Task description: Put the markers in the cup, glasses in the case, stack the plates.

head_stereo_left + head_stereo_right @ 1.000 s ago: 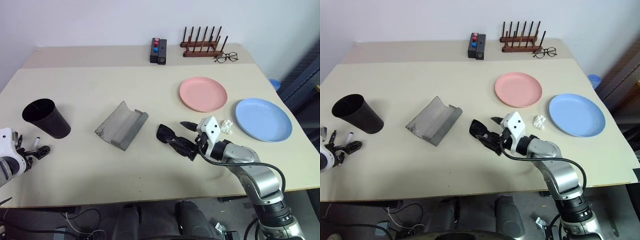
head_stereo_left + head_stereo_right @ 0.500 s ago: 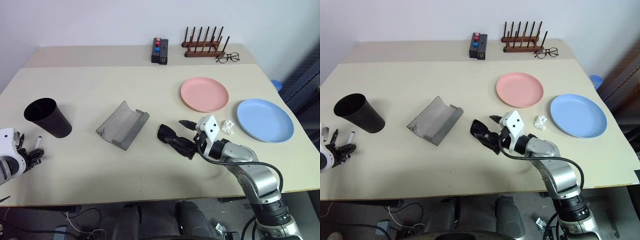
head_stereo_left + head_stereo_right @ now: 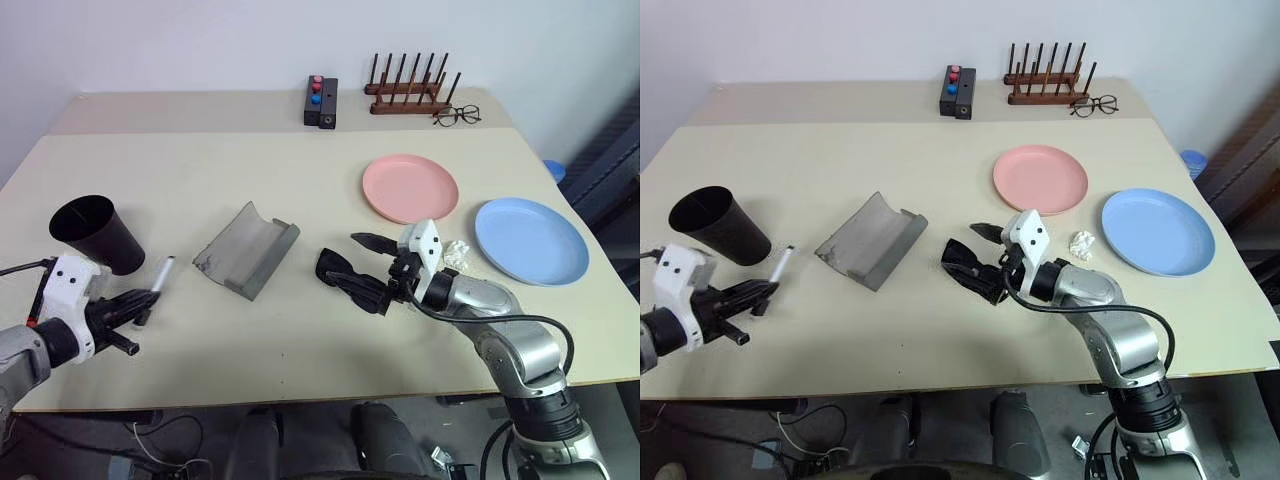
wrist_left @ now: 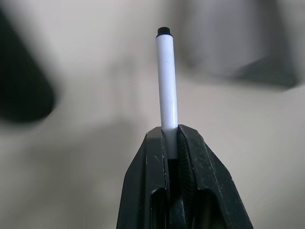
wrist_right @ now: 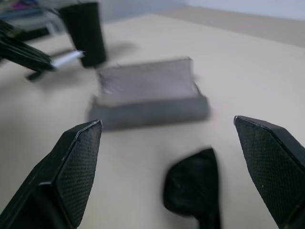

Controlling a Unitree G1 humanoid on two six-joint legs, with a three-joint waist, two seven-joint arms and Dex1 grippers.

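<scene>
My left gripper (image 3: 140, 300) is shut on a white marker (image 3: 160, 272) that sticks out past its fingertips, just right of the black cup (image 3: 95, 233). The left wrist view shows the marker (image 4: 167, 86) clamped between the shut fingers (image 4: 155, 157). The grey case (image 3: 245, 250) lies open-side up at the table's middle. Black sunglasses (image 3: 338, 270) lie on the table right of it. My right gripper (image 3: 368, 270) stands open over their right end, one finger (image 5: 71, 176) on each side. The pink plate (image 3: 410, 187) and blue plate (image 3: 530, 238) lie apart at the right.
A crumpled white scrap (image 3: 455, 252) lies between my right wrist and the blue plate. At the back stand a wooden peg rack (image 3: 405, 90), thin clear spectacles (image 3: 456, 115) and a black box with coloured buttons (image 3: 320, 100). The table's front edge runs well short of both hands.
My left gripper shut on the white marker at the table's left edge, then lifted it and carried it right, to beside the cup. The right gripper rose slightly, still open.
</scene>
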